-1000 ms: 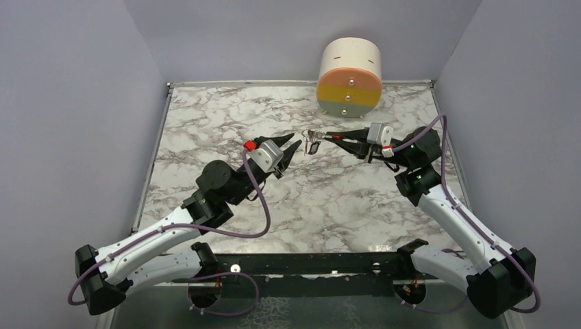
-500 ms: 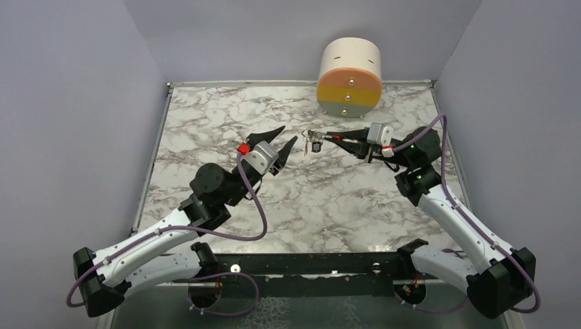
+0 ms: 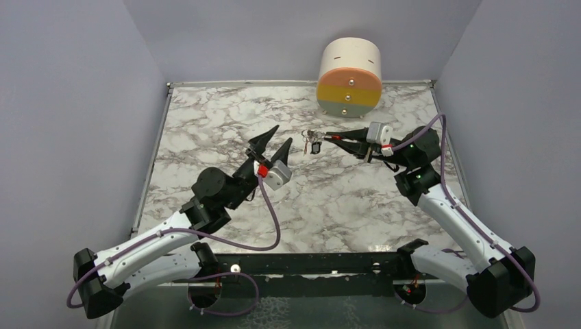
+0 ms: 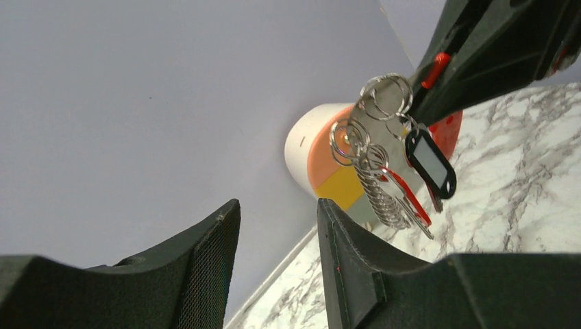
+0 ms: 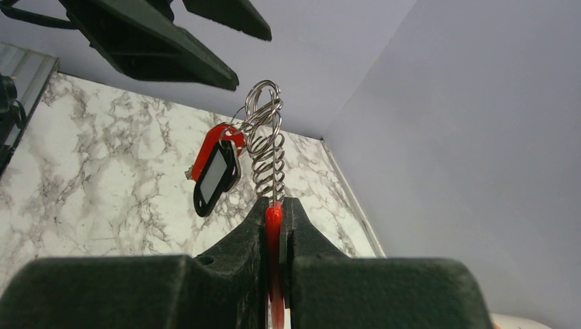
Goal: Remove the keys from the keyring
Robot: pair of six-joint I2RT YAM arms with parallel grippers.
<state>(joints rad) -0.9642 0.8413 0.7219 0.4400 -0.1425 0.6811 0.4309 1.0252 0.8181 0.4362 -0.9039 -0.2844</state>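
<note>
**Top external.** My left hand hangs above the marble bench, jaws apart and nothing between them. Its tips point past the keyring, which my right hand holds in the air just beside them. A drum with an orange and yellow face stands at the far edge, well apart.

**Left wrist.** Beyond the open fingers dangles the bundle: stacked silver rings, a coiled silver chain, the black key tag, and the red-headed key lying across the chain. Nothing touches my left fingers.

**Right wrist.** The right hand is clamped shut on the keyring's red clip. Chain, rings and the keys extend from it toward the left hand.

**Hazards, as I judge them.** The keys appear to be on the ring, so the task is barely begun. The keys lie against the chain, so a closing left hand could catch chain or ring instead of a key. A pull then would drag the clip from the right hand's narrow hold and drop everything onto the bench. The free-hanging bundle may also swing at first contact and spoil my aim.
</note>
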